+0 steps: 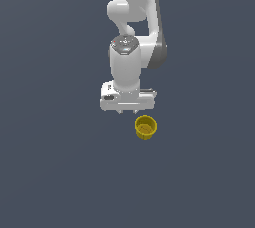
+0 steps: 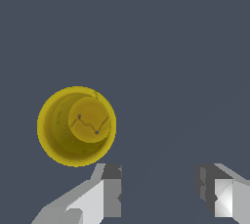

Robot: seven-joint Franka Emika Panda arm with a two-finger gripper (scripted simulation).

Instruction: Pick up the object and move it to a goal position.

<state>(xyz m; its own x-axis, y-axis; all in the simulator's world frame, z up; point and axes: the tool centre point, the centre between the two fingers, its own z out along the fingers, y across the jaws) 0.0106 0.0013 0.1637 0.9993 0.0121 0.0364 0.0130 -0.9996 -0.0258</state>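
Note:
The yellow cup-like tub (image 1: pixel 146 127) stands upright on the dark grey floor, its round rim facing up. In the wrist view the tub (image 2: pixel 76 126) shows its open inside and flat bottom. My white gripper (image 1: pixel 127 112) hangs above the floor, just behind the tub and toward the exterior view's left of it, not touching it. The gripper (image 2: pixel 158 191) is open and empty; its two fingers stand well apart, and the tub lies outside the gap, beside one finger (image 2: pixel 112 189).
The white arm (image 1: pixel 134 18) rises behind the gripper. The floor (image 1: pixel 60 172) is a plain dark grey surface with no other objects in view.

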